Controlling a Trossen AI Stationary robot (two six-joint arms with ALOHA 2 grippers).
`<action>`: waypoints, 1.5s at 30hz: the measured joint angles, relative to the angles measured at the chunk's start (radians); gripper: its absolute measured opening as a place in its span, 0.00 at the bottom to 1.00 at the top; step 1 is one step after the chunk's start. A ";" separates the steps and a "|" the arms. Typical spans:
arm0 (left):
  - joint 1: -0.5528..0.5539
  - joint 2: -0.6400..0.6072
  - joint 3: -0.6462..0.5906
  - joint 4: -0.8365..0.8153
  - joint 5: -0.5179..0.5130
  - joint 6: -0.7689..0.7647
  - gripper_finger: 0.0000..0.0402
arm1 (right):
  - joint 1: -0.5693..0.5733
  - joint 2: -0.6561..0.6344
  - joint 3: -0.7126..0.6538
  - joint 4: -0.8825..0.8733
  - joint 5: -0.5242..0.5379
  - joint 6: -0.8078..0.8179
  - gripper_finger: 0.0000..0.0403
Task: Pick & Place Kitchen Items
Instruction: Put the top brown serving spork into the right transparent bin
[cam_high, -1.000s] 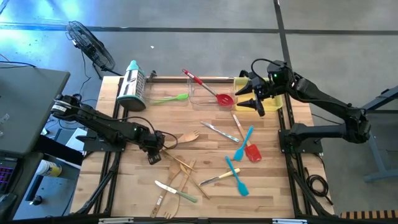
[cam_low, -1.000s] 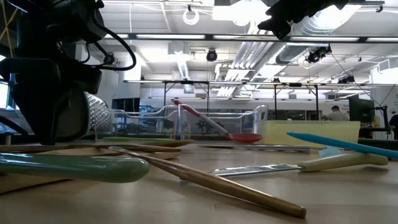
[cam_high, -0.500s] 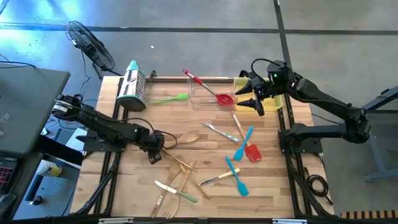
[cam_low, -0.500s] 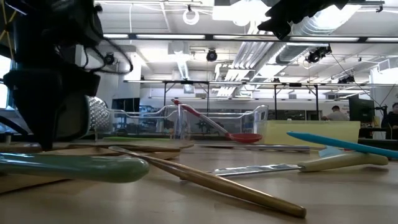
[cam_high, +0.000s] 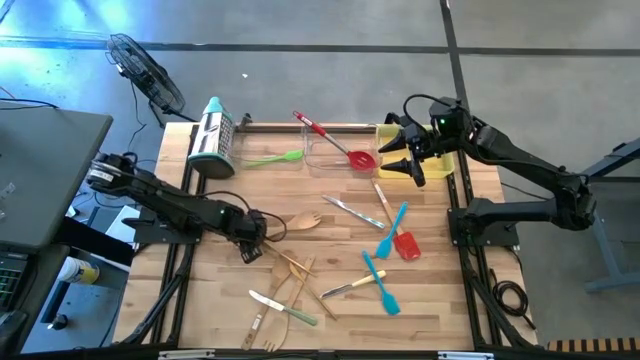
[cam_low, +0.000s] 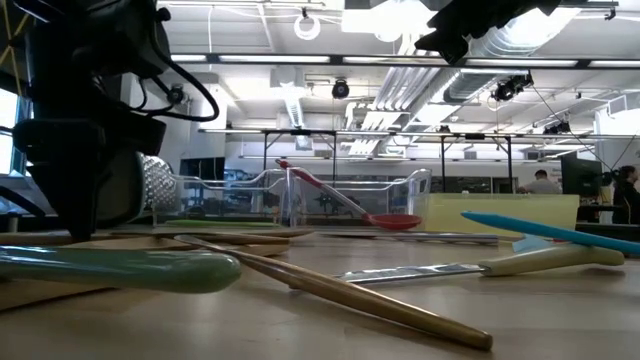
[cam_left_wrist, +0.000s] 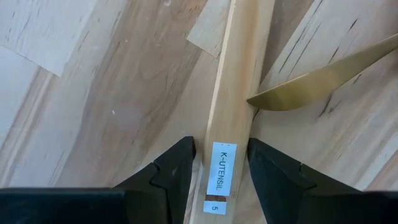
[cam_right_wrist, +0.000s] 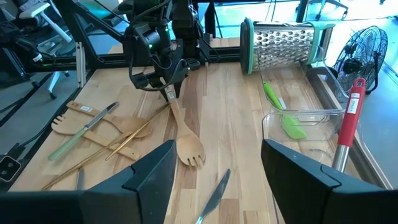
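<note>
While the right tool (cam_high: 403, 165) is held spread and empty above the yellow tray (cam_high: 440, 162) at the far right of the counter (cam_high: 430, 300), the left tool (cam_high: 252, 241) is lowered at the left, its fingers (cam_left_wrist: 176, 167) set apart astride the handle of the wooden fork (cam_high: 300, 221), which lies flat on the counter.

Matt pale wooden fork (cam_left_wrist: 233, 93) on smooth wood-grain table (cam_left_wrist: 93, 93)
</note>
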 joint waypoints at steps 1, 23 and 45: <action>0.000 0.010 0.001 -0.001 0.006 0.000 0.38 | 0.000 0.000 0.000 0.000 -0.001 0.000 0.57; 0.001 0.034 0.004 -0.029 0.020 -0.063 0.19 | 0.000 0.000 0.000 -0.003 0.000 0.000 0.57; 0.002 -0.019 0.027 -0.034 0.052 -0.075 0.19 | 0.000 0.000 0.000 -0.006 0.001 0.006 0.57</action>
